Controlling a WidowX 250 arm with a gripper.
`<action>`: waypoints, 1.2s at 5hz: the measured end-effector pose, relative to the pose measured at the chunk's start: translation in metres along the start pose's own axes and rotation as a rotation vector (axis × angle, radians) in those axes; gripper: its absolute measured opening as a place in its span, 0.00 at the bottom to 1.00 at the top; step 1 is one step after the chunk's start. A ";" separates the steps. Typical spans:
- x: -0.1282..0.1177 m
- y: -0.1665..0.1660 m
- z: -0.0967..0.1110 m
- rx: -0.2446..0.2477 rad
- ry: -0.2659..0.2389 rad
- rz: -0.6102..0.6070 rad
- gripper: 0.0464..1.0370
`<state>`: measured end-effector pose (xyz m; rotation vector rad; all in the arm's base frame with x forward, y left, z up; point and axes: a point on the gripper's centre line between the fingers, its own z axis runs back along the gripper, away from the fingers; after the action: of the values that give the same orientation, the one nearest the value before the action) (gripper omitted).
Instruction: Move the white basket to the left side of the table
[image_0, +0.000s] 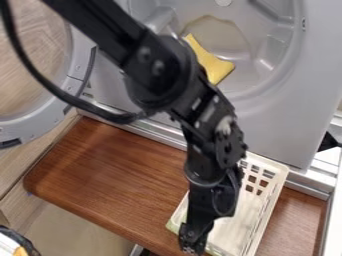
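On the table's (113, 175) right side, partly beneath the arm (214, 145): basket (246, 226) | Gripper (192, 245): at basket's near end; whether spread or closed cannot be determined | Handling: probably light, fairly stiff plastic; slight wall flex likely | Grip point: thin near rim, pinched across wall.

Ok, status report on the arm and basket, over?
End effector by the white basket, at its lower left edge, hold unconfirmed. Basket on the right part of the table. Arm crosses its left side.
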<state>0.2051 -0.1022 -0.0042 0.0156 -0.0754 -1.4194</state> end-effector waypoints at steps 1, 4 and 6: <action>0.002 0.002 -0.008 0.077 0.006 -0.018 0.96; -0.002 -0.004 -0.034 0.020 0.004 -0.020 0.61; -0.002 -0.003 -0.020 0.059 -0.018 -0.029 0.12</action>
<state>0.2031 -0.1016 -0.0242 0.0524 -0.1324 -1.4462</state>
